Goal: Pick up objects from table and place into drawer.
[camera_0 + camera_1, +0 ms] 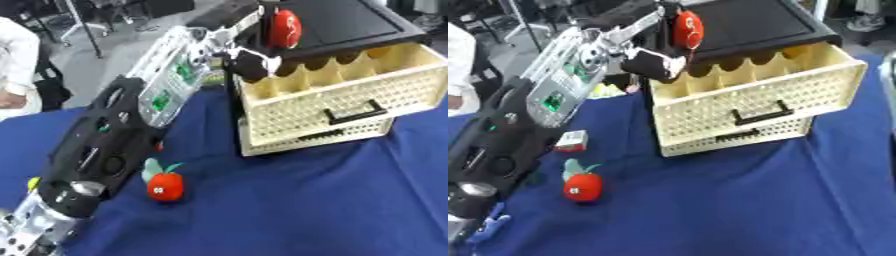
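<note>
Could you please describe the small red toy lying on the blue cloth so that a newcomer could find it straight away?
Start at the cream drawer unit with its top drawer pulled open, then look down and to its left across the blue cloth. There lies a round red toy with a pale green leafy top. Unlike the red object held by the left robot hand above the drawer, it rests untouched on the cloth.

Two red toys [165, 186] [284, 27], one drawer unit [341, 105], one small box [572, 141]

Red objects and an open drawer

A red round object [284, 28] is above the pulled-out cream drawer [341, 95]; a red tomato-like toy [164, 186] lies on the blue desk [306, 200].
</note>
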`<state>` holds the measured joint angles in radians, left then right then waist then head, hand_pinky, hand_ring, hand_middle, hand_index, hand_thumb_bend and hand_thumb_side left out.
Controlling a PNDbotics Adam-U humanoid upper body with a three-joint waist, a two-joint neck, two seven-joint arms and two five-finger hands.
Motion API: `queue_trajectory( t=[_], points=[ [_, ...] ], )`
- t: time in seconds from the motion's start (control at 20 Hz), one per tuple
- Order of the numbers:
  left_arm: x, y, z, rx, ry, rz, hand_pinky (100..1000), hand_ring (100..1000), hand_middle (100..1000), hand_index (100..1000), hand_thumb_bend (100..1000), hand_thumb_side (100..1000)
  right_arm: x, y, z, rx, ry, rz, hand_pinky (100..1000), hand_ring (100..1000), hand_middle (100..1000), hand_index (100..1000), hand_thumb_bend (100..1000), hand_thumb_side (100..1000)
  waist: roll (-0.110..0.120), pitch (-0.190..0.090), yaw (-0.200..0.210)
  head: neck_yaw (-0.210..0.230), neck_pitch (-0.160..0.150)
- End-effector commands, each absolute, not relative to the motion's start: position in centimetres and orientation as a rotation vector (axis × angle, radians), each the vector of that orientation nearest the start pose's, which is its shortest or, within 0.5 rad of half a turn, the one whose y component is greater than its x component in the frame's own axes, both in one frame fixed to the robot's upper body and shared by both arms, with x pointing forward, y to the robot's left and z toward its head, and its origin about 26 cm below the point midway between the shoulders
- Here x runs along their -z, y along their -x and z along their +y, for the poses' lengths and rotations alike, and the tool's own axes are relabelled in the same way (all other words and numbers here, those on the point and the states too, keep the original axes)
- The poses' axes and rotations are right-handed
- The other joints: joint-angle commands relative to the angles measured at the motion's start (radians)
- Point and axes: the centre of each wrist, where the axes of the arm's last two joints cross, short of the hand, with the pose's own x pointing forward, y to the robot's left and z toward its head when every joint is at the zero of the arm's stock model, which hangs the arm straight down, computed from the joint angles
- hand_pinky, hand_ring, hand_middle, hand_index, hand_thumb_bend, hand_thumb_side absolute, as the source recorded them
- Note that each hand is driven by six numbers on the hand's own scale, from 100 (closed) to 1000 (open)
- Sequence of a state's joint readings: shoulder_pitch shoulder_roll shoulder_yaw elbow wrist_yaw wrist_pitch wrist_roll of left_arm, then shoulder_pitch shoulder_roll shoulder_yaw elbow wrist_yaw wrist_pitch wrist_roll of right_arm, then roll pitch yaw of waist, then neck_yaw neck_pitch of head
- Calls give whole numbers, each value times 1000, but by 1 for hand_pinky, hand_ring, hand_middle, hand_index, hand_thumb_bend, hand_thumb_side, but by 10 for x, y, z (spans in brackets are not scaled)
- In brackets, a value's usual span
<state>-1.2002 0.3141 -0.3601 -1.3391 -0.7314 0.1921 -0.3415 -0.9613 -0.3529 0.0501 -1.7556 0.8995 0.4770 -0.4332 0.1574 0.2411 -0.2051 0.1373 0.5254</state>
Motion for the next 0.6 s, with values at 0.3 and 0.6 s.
queue_trajectory(
  t=[0.3,0.6],
  points=[
    [-352,-412,104,1386,-973,-1969,319,650,681,961,100,544,-374,-345,-184,-109,-1902,2915,667,614,640,810,100,961,-5,-15,-4,5,1],
    [-349,-414,106,1409,-1003,-1950,371,710,741,988,100,526,-374,-344,-183,-106,-1891,2921,666,614,640,809,100,956,-4,-15,-6,5,3]
  ],
)
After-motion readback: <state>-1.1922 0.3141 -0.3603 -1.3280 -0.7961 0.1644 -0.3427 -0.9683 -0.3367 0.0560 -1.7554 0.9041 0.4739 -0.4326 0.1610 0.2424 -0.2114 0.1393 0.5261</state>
